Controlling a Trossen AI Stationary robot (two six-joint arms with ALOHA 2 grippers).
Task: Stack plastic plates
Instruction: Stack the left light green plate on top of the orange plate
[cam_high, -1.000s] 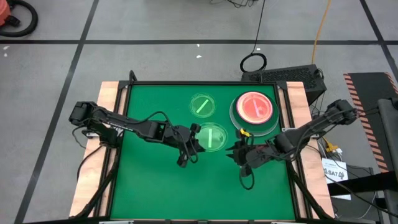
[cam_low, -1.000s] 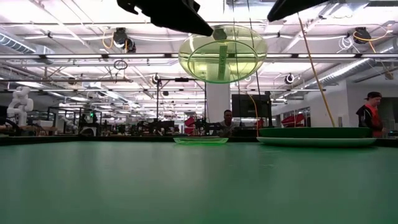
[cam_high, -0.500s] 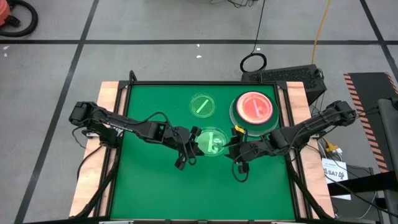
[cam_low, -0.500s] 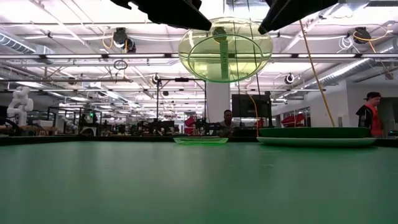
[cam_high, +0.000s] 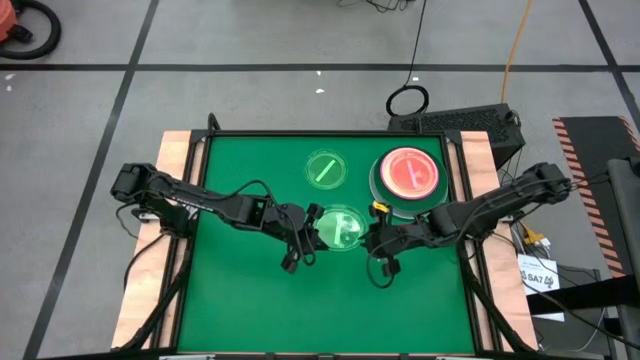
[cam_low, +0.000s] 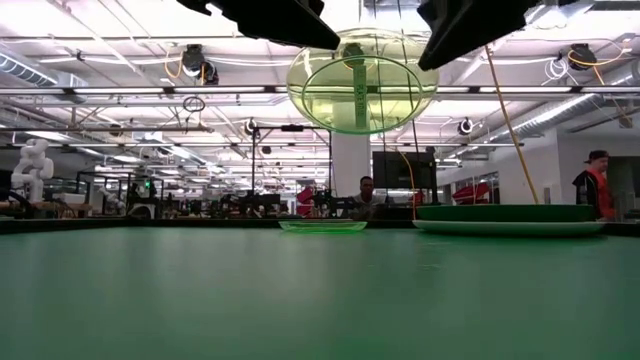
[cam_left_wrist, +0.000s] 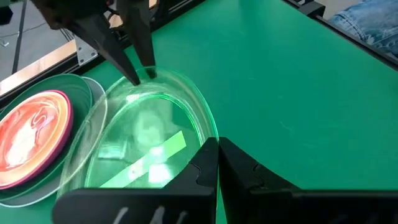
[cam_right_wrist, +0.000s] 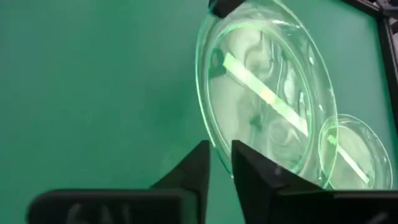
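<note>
Green striped plate (cam_high: 342, 229), lifted just beside the pink-topped stack (cam_high: 409, 173), is pinched by the left gripper (cam_high: 310, 222) while the right gripper (cam_high: 373, 240) straddles its far rim, seemingly for a handover.

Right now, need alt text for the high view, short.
Over a green table, the left pincer holds a small translucent green striped plate aloft while the right pincer closes in on its opposite rim. Another green plate lies behind; a pink-topped plate stack sits right.

- Lifted small plate (cam_high: 341, 229) at frame centre, between left gripper (cam_high: 308, 224) and right gripper (cam_high: 372, 234)
- Second small plate (cam_high: 325, 169) above it
- Plate stack (cam_high: 409, 180) at upper right
</note>
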